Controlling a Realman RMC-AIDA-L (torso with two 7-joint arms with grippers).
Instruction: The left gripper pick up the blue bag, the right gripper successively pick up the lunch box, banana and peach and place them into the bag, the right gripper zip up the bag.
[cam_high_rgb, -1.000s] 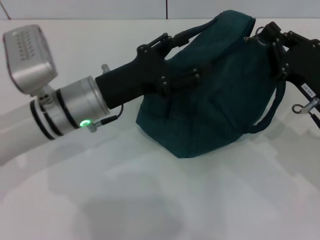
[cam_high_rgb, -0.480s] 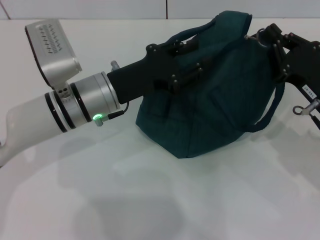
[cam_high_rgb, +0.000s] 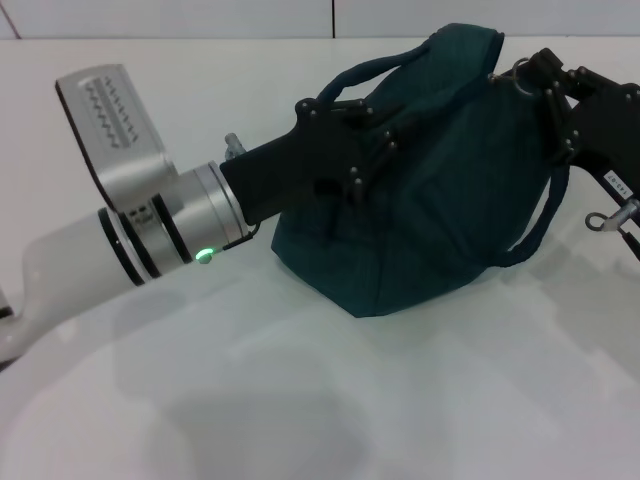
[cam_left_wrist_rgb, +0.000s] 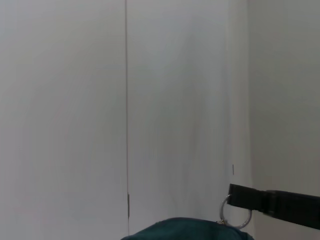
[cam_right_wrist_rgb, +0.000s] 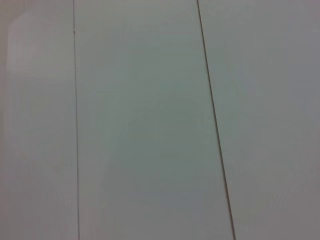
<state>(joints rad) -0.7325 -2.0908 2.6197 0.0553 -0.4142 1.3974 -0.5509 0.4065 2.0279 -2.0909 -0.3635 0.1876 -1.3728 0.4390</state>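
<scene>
White counter (cam_high_rgb: 300, 400) under white wall panels, blue bag (cam_high_rgb: 440, 190) standing right of centre, my left gripper (cam_high_rgb: 375, 125) at its near handle, jaws' state unclear, my right gripper (cam_high_rgb: 530, 72) clamped on its zipper ring (cam_left_wrist_rgb: 235, 216) at the top right.

Bright, even, diffuse light across the head view, and the white table (cam_high_rgb: 420, 400) washes pale with a faint greenish tint. Soft, blurry-edged shadows pool on it toward 6 and 7 o'clock beneath the left arm, so the light comes from overhead. A dim sheen reflects off the tabletop just under the blue bag (cam_high_rgb: 430, 200), whose dark fabric swallows detail into near-flat shade. Both black grippers read as silhouettes, screws barely glinting. A green light (cam_high_rgb: 204, 255) glows on the silver wrist. Both wrist views show flat, evenly lit grey-white wall panels, low in contrast, shadowless, slightly soft
</scene>
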